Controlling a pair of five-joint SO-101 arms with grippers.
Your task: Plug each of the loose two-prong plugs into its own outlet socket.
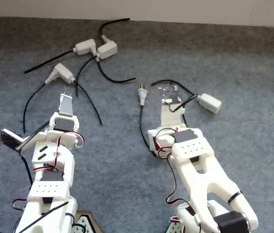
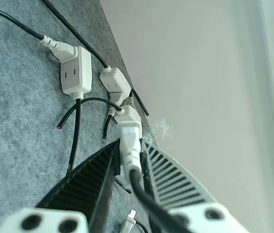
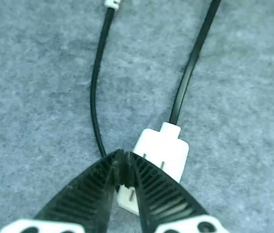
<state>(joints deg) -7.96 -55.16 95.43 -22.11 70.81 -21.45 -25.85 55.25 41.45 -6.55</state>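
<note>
The left pincer (image 2: 130, 148) pinches a white plug (image 2: 128, 127), aimed toward sockets already holding plugs (image 2: 76, 70) on the grey worktop (image 1: 234, 58). The right pincer (image 3: 123, 167), tips pressed together, sits over a white block (image 3: 165, 151), apparently another socket. A second plug (image 1: 142, 91) lies loose nearby. Seemingly neither plug is plugged in yet.

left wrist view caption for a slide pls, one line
Left gripper shut on a white two-prong plug, outlet sockets already holding plugs lying ahead on the grey carpet.
</note>
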